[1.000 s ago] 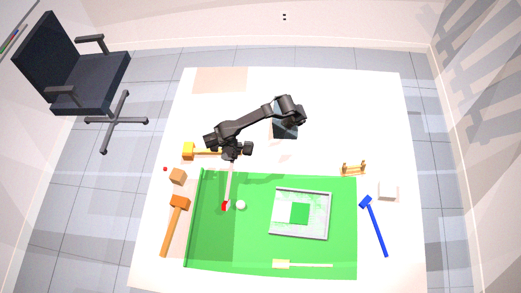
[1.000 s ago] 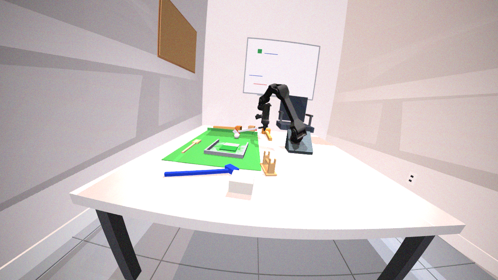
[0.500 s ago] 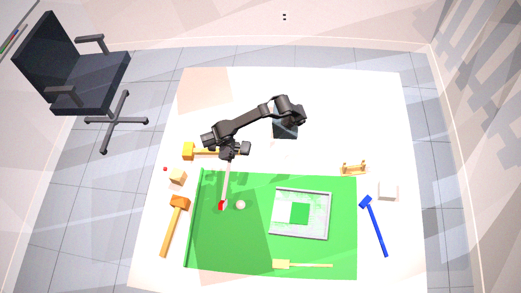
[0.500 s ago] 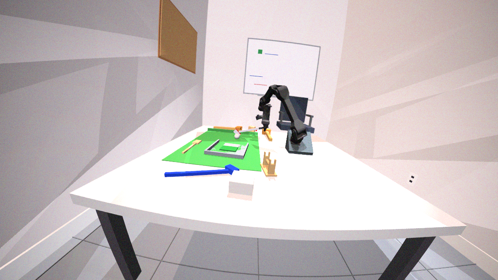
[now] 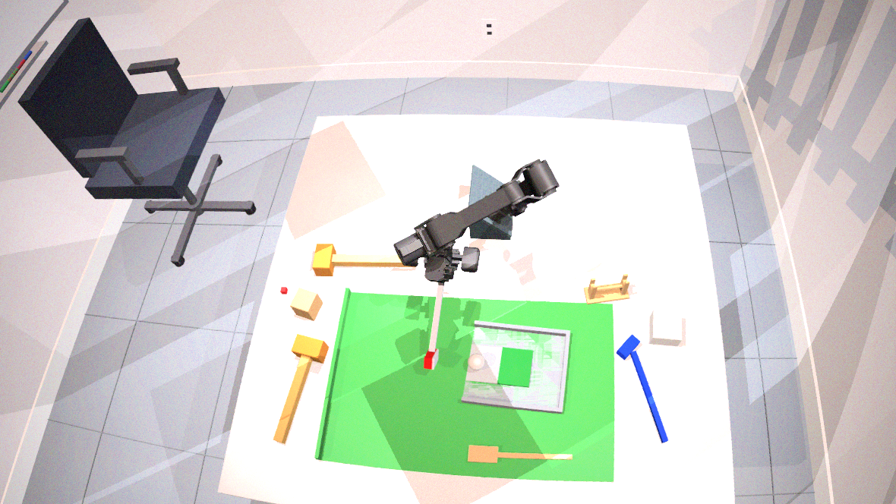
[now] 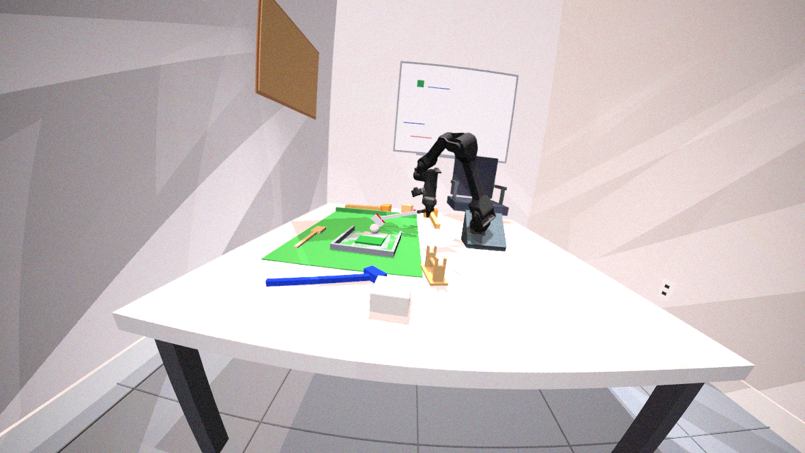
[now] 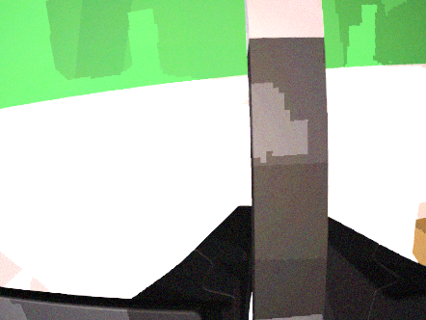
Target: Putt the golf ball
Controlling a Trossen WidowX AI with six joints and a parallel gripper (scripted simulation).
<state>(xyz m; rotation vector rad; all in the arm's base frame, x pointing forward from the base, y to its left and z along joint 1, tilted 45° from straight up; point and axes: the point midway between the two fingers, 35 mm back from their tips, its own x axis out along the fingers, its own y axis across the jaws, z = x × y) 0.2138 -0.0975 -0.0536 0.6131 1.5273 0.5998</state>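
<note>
The golf ball (image 5: 474,363) is lying on the ramp's pale slope, just short of the raised green (image 5: 515,366). The red putter (image 5: 433,330) is being pinched at its shaft end by the gripper (image 5: 442,280), keeping its head low behind the ball. Two orange mallets, one tan paddle and one blue putter (image 5: 643,385) are being left unused.
</note>
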